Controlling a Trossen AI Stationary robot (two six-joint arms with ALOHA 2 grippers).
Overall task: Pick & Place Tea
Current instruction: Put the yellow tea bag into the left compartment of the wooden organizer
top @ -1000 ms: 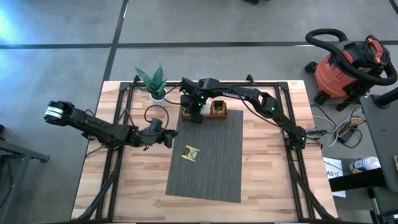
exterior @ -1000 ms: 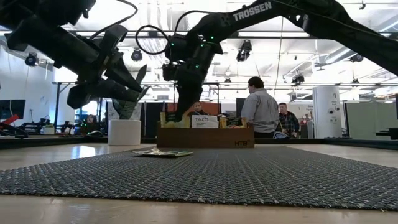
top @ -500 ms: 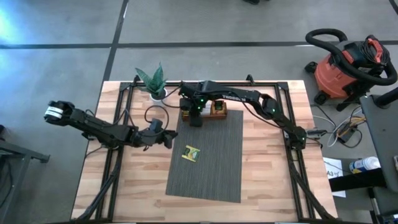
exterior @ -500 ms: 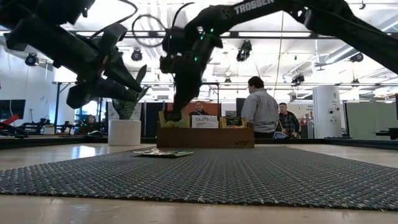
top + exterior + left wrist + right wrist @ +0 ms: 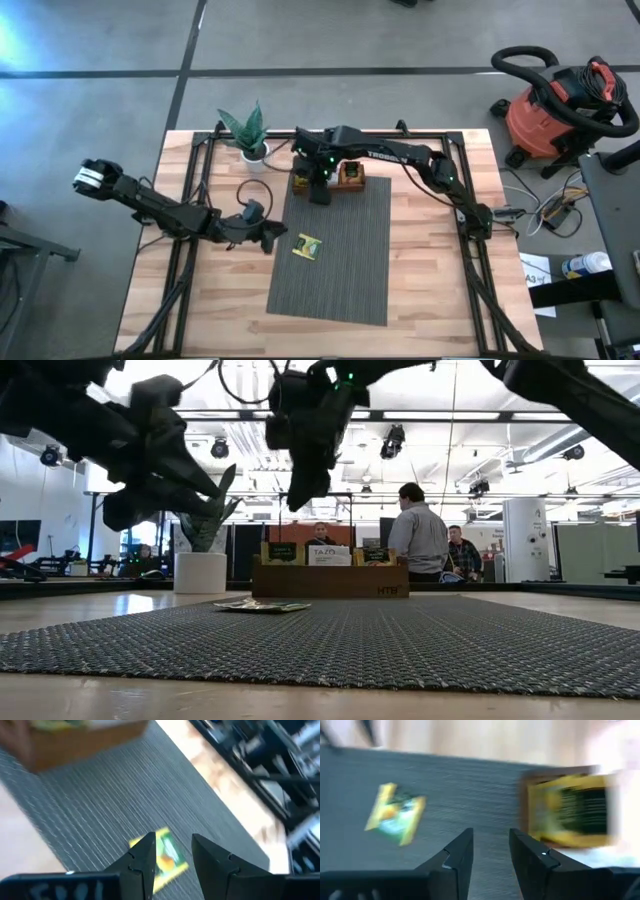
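Observation:
One yellow-and-green tea sachet (image 5: pixel 308 245) lies flat on the grey mat (image 5: pixel 340 275); it also shows in the left wrist view (image 5: pixel 168 858) and the right wrist view (image 5: pixel 395 814). More sachets (image 5: pixel 570 810) stand in the brown wooden tray (image 5: pixel 345 180) at the mat's far edge. My left gripper (image 5: pixel 273 240) hovers open just left of the lone sachet, pointing at it. My right gripper (image 5: pixel 320 194) hangs open above the mat's far edge, just in front of the tray, with nothing between its fingers (image 5: pixel 457 855).
A potted plant (image 5: pixel 247 133) stands at the table's far left, beside the tray. A black frame (image 5: pixel 190 210) runs along the table's sides. A red shop vacuum (image 5: pixel 555 105) sits on the floor beyond the right edge. People (image 5: pixel 418 535) are in the room behind.
My right gripper has risen out of the wooden tray and come a little toward the near edge, now clear above it. My left gripper has swung toward the near edge and closer to the sachet on the mat. The sachet has stayed where it was.

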